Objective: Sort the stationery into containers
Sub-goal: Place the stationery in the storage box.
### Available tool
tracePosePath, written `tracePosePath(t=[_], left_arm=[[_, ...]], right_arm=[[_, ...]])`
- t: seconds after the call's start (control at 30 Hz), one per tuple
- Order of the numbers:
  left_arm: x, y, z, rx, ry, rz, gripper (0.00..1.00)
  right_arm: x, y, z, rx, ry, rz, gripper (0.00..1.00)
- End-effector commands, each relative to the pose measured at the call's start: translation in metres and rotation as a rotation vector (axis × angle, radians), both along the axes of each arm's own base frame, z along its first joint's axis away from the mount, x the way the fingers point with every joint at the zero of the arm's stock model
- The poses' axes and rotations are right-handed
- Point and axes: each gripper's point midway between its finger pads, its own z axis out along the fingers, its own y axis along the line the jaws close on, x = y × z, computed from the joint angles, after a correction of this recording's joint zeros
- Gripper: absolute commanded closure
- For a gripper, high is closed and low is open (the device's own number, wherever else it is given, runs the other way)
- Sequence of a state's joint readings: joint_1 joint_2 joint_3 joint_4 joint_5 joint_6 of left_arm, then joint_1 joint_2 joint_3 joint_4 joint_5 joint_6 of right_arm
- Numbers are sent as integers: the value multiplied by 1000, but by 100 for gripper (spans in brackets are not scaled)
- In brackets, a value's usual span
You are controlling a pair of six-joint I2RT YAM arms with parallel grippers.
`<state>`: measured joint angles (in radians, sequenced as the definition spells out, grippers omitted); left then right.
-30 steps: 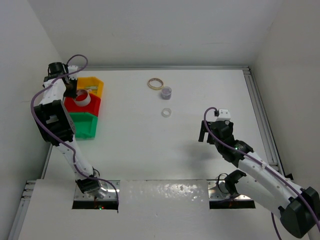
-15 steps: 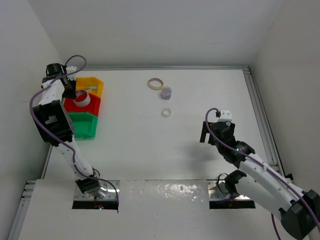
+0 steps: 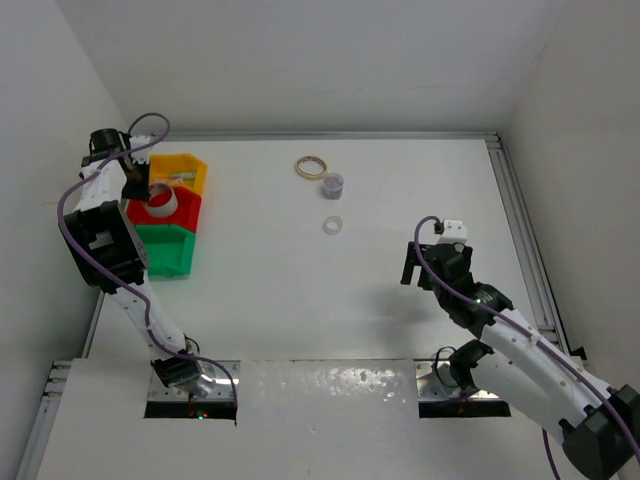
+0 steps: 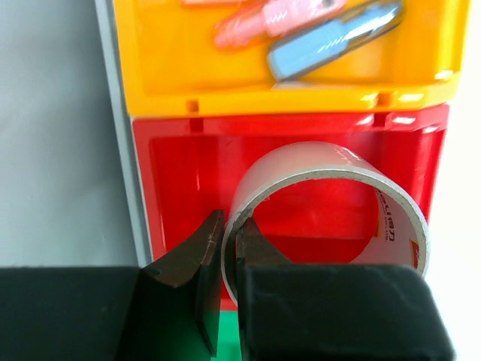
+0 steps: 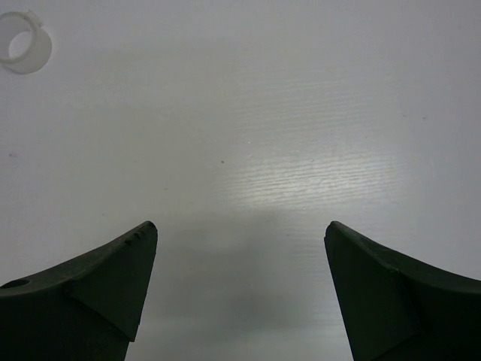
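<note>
My left gripper [image 3: 134, 186] is shut on the wall of a wide white tape roll [image 3: 163, 200] and holds it inside the red bin [image 3: 188, 211]. In the left wrist view the fingers [image 4: 259, 244] pinch the roll's left wall [image 4: 301, 159] over the red bin's floor [image 4: 176, 173]. The yellow-orange bin [image 4: 188, 68] behind it holds a pink stick [image 4: 270, 19] and a blue stick [image 4: 331, 41]. The green bin [image 3: 170, 250] stands nearest. My right gripper [image 3: 416, 264] is open and empty above bare table, as the right wrist view [image 5: 240, 233] shows.
A tan ring [image 3: 311, 167], a purple-grey roll [image 3: 333, 184] and a small white ring [image 3: 333, 226] lie at mid-table, far from both grippers. The white ring shows at the top left of the right wrist view [image 5: 46, 48]. A metal rail [image 3: 520, 230] runs along the right edge.
My left gripper has shifted slightly left with the white tape roll. My right gripper has drifted slightly to the right.
</note>
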<state>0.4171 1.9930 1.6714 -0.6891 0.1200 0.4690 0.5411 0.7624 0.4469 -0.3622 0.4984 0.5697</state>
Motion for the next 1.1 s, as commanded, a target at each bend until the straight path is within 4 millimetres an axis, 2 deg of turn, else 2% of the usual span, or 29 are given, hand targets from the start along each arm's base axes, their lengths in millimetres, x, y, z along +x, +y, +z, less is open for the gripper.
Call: tracePosePath(t=[0.0,0.2,0.37,0.4,0.57,0.7,0.73,0.8,0.83,0.9,1.07], left_arm=[[-11,12,9,44,20,24,100],[-12,15,3,51,7,35,100],[6,15,-12,44,0,49,100],[9,14,-21,35,13,52,100],[23,11,-19,24,-17,63,99],[20,13,-21,37,-13,63,84],[19,12,-22,37,-10,61,74],[18,12,-24,27,-6,63,64],[19,10,-24,21,-5,62,54],[19,9,-22,15,-13,71,46],[25,4,0,-17,-63,90,44]], right_arm=[[6,2,19,28,-50,-17,9],[6,1,21,27,-58,-19,9],[7,3,22,25,-58,-13,9],[8,3,22,24,-58,-13,9],[8,3,25,17,-48,-11,9],[7,2,25,20,-56,-15,9],[6,1,23,18,-54,-18,9],[5,0,23,21,-53,-20,9],[5,1,24,25,-55,-19,9],[5,1,24,23,-53,-18,9],[5,1,24,19,-50,-13,9]])
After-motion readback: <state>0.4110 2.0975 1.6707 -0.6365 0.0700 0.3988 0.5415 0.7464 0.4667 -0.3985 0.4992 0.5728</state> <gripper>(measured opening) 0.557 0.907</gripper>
